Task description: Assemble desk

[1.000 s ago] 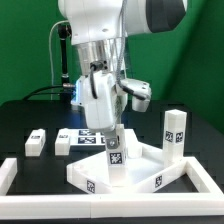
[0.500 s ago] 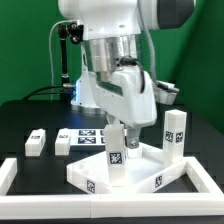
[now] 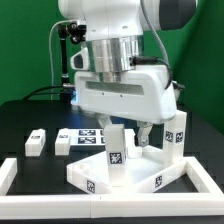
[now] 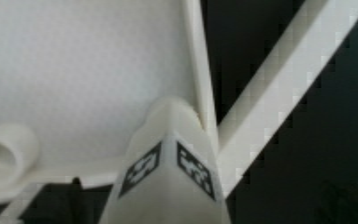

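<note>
Pincer (image 3: 125, 133) is seen released: fingers (image 3: 142, 132) are spread wide and nothing is clasped. It is held low over the tabletop (image 3: 150, 172). The tabletop is laid flat on the dark worktop (image 3: 30, 112), toward the front, inside the white border rails (image 3: 10, 175).

One tagged leg (image 3: 114, 150) is stood upright on the tabletop, toward the exterior view's front. Its top is placed between the spread fingers; contact cannot be told.

A second leg (image 3: 176, 133) is stood upright just beside the tabletop on the exterior view's right, with its top partly hidden by the arm. Whether it touches the tabletop cannot be told.

Two more are laid on the worktop on the exterior view's left, just beside each other and apart from the tabletop: outer leg (image 3: 37, 142) and inner leg (image 3: 63, 143).

The marker board (image 3: 88, 135) is seen flat behind the tabletop, partly covered.

In the wrist view the tagged leg (image 4: 172, 170) is shown close up with two tag faces. The tabletop's white floor (image 4: 87, 70) is seen behind it, and a round socket (image 4: 2, 155) is cut off by the frame edge.
</note>
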Controlling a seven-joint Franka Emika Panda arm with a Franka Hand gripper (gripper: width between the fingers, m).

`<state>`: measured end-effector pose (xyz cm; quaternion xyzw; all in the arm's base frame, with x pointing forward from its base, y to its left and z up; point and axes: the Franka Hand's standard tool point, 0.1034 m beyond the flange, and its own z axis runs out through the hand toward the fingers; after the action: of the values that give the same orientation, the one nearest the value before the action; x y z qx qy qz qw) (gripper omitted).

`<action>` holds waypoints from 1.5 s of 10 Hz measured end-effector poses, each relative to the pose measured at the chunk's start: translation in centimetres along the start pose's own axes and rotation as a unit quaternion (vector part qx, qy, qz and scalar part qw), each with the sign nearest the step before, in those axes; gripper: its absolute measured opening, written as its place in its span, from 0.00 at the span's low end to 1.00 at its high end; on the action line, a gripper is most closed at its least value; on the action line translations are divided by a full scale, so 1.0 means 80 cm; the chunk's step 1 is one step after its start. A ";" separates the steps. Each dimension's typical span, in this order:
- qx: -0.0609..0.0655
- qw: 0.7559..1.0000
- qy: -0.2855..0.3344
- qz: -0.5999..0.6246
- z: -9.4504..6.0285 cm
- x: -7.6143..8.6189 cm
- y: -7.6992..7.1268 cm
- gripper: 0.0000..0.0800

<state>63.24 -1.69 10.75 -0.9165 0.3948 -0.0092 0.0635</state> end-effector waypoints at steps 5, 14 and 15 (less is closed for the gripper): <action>0.002 0.988 0.010 -0.152 -0.005 0.008 -0.004 0.66; 0.008 0.949 -0.015 0.314 -0.007 0.017 0.012 0.36; 0.016 0.936 -0.023 0.352 -0.008 0.021 0.017 0.36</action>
<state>63.38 -3.86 11.12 -0.7180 0.6900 0.0285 0.0869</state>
